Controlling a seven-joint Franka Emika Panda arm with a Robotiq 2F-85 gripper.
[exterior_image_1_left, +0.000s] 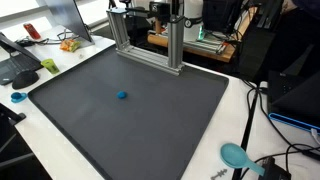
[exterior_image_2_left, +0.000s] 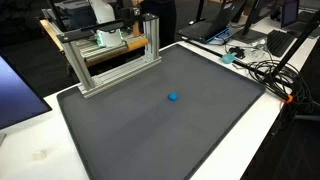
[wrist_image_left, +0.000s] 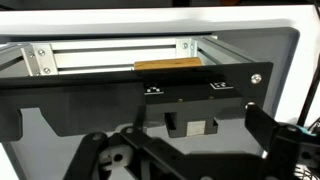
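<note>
Gripper (wrist_image_left: 185, 150) first: in the wrist view the black fingers (wrist_image_left: 100, 150) come in from the bottom edge and they're spread wide apart, with nothing between them as far as I can see. So it's open and empty. I honestly can't pick the gripper out in either exterior view, it's out of shot.

Closest thing to it is the silver aluminium-extrusion frame (wrist_image_left: 120, 55), the boxy open one with upright posts. It fills most of the wrist view just ahead of the fingers, not touching them. Visible through it is a flat orange-brown wooden slab (wrist_image_left: 167, 65), beyond the frame. A black plate with small screws (wrist_image_left: 215, 88) runs across the view below that. Can't tell whether it belongs to the frame or to the wrist.

In both exterior views the frame (exterior_image_1_left: 150, 40) (exterior_image_2_left: 110, 60) stands at the far edge of a big dark grey rubbery mat (exterior_image_1_left: 150, 120) (exterior_image_2_left: 170, 140), which lies on a white table (exterior_image_1_left: 60, 60) (exterior_image_2_left: 30, 150).

Out near the middle of the mat, well apart from the frame, is a tiny blue blob (exterior_image_1_left: 121, 96) (exterior_image_2_left: 173, 97), too small to say what it is. A teal plastic spoon (exterior_image_1_left: 235, 155) lies on the table off one corner of the mat, next to some black cables (exterior_image_1_left: 275, 160).
</note>
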